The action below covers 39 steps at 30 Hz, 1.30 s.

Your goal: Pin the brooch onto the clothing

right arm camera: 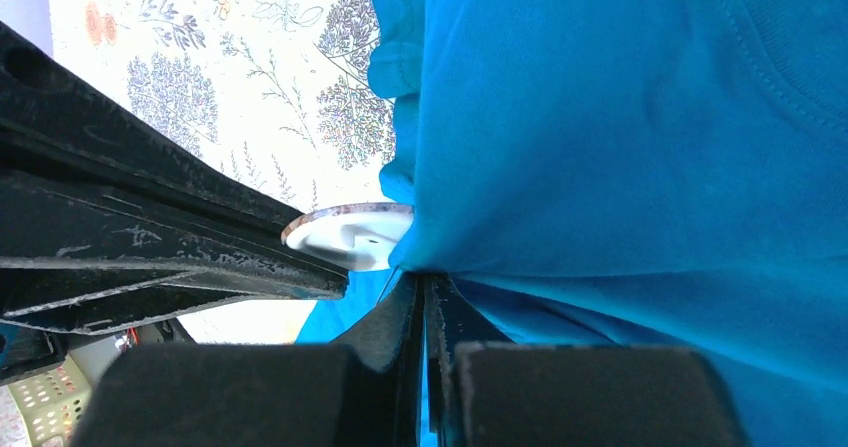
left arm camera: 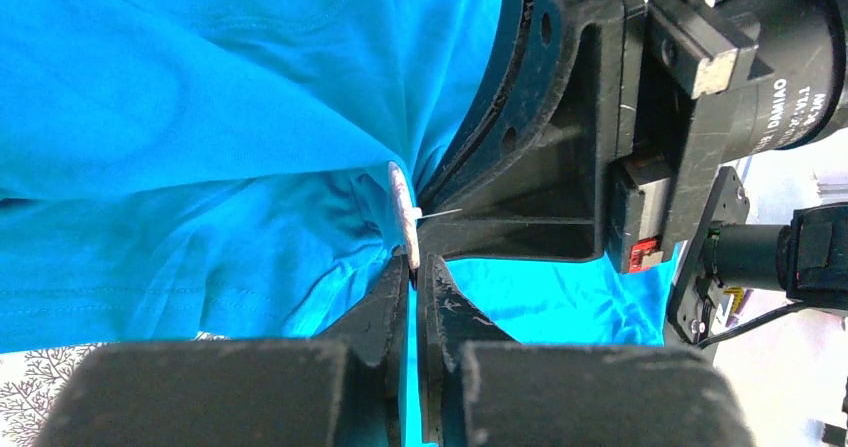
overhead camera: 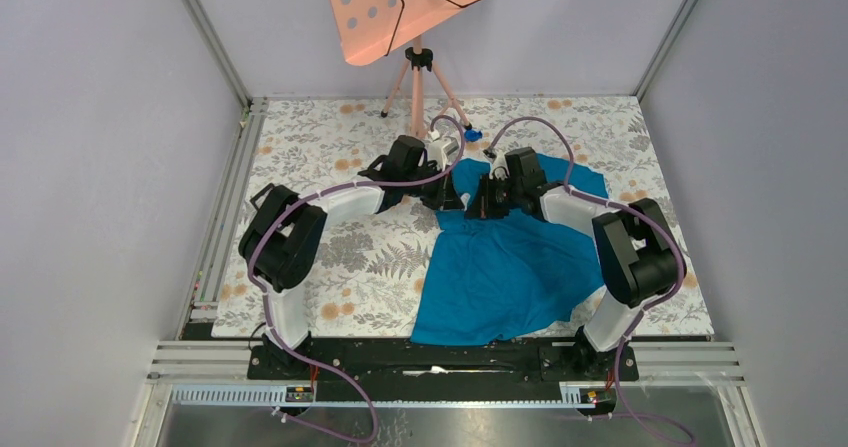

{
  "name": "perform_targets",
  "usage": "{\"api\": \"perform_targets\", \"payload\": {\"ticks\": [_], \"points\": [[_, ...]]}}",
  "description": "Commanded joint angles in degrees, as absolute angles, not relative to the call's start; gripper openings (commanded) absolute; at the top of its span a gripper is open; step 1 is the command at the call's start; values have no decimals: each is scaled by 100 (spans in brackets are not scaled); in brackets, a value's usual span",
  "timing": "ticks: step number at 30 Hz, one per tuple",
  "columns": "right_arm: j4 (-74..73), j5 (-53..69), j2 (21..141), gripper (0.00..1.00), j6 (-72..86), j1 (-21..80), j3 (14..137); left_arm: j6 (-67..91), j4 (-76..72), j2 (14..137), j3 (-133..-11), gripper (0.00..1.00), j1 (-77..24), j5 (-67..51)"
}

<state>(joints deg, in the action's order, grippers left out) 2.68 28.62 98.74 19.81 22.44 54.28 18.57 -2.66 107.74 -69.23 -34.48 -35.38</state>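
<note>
Left wrist view: your left tool [left arm camera: 413,265] pinches the brooch [left arm camera: 402,207] by its edge, right tool [right arm camera: 425,279] pinches the shirt [right arm camera: 620,117]. Hold it taut, push straight in.

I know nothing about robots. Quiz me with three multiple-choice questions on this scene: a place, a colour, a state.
1. Where is the white brooch?
A) on the tripod
B) against the T-shirt, at the left hand's fingertips
C) by the arm bases

2. What colour is the T-shirt?
A) red
B) white
C) teal-blue

3. How are the right hand's fingers?
A) pinched shut on shirt fabric
B) spread wide
C) gripping a tripod leg

Answers: 1 B, the disc touches the fold beside the left hand's tips; 2 C, it reads teal-blue in every view; 3 A, its wrist view shows cloth caught between closed fingers.
</note>
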Motion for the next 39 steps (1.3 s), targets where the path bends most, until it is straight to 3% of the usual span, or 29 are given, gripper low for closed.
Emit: {"api": "perform_targets", "payload": {"ticks": [1,6,11,14,25,31,39], "points": [[570,2946,9795,0,2049,2320,5436,2136,-1132,10240,-7253,0,-3766,-4464],[503,2789,9281,2,2015,2288,5282,2336,-1012,10322,-7324,0,-3757,-4221],[414,2690,8779,34,1969,2261,5142,2543,-1037,10335,-7371,0,-3725,-4230],[377,2490,8310,47,1906,2222,4887,2601,-1026,10380,-7418,0,-3640,-4330],[-279,2395,6464,70,1296,1863,4277,2543,-726,10717,-7678,0,-3459,-4663],[-72,2588,6178,72,1294,1463,4032,2409,-364,10924,-8009,0,-3381,-5049],[1642,3412,6342,68,1703,1240,3318,1865,548,11192,-8552,0,-3307,-5628]]}}
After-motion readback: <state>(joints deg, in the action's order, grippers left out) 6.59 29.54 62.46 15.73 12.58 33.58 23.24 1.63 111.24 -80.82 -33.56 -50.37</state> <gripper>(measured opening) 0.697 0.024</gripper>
